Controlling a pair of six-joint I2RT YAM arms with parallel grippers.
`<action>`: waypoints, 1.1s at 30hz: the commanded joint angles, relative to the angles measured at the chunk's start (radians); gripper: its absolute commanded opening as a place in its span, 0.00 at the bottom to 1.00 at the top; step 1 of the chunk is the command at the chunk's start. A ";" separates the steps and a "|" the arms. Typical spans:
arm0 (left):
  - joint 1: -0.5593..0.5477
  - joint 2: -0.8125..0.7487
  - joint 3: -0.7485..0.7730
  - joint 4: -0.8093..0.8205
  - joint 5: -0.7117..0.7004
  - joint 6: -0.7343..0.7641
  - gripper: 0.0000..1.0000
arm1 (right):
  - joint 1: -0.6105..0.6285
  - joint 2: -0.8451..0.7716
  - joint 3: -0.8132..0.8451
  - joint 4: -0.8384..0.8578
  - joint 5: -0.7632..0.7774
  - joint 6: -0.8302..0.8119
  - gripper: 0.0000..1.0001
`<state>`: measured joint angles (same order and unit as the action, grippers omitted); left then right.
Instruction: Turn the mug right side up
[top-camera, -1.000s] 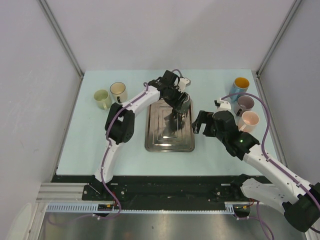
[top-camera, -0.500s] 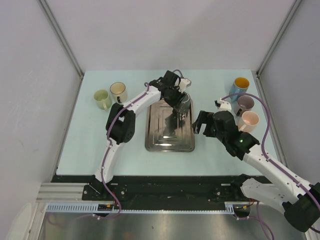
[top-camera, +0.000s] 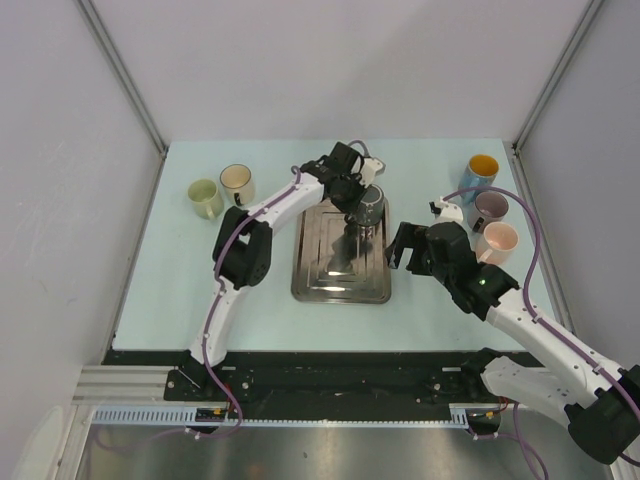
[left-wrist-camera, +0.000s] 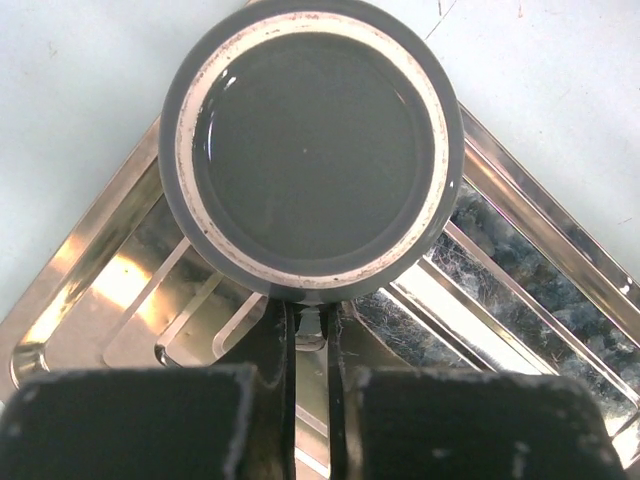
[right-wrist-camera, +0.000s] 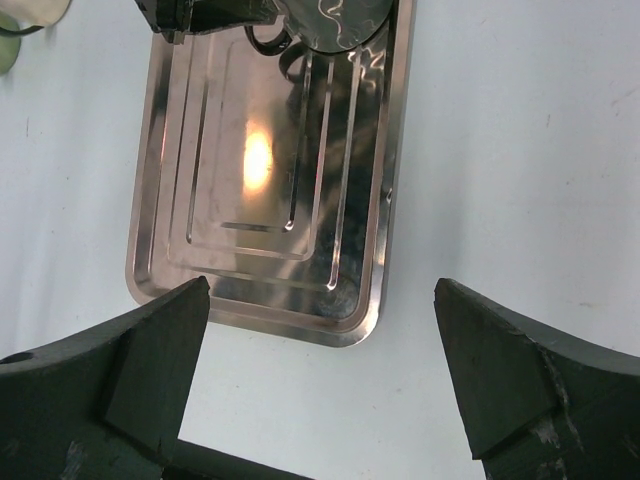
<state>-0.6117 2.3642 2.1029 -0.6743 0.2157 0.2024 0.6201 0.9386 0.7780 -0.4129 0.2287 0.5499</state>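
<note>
A dark grey mug (top-camera: 368, 205) is upside down over the far right part of the steel tray (top-camera: 312, 270). In the left wrist view its round base with a pale ring (left-wrist-camera: 310, 150) faces the camera. My left gripper (top-camera: 352, 193) is shut on the mug's handle, which is mostly hidden under the mug's base; the fingertips (left-wrist-camera: 283, 325) stand almost together just below the mug. My right gripper (top-camera: 405, 246) hangs open just off the tray's right edge, its fingers wide apart (right-wrist-camera: 320, 370) with nothing between them.
Two mugs, green (top-camera: 203, 196) and cream (top-camera: 237, 181), stand upright at the far left. At the far right stand a blue mug (top-camera: 482, 168), a mauve one (top-camera: 490, 208) and a pink one (top-camera: 498, 241), close behind my right arm.
My left gripper's fingers have closed on the mug's handle, and the mug has shifted slightly right. The right arm has not moved.
</note>
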 joint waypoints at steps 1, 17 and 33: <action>-0.028 -0.042 -0.024 0.012 0.053 0.063 0.00 | 0.006 -0.020 0.021 0.005 0.018 0.016 1.00; -0.031 -0.336 -0.290 0.099 0.016 -0.076 0.00 | 0.046 -0.058 0.021 0.013 0.044 0.021 0.98; -0.008 -0.741 -0.895 0.617 0.151 -0.444 0.00 | 0.102 -0.040 0.017 0.051 0.078 0.015 0.96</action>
<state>-0.6342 1.7138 1.3083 -0.3309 0.2775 -0.0906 0.7158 0.9379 0.7780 -0.4091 0.3065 0.5571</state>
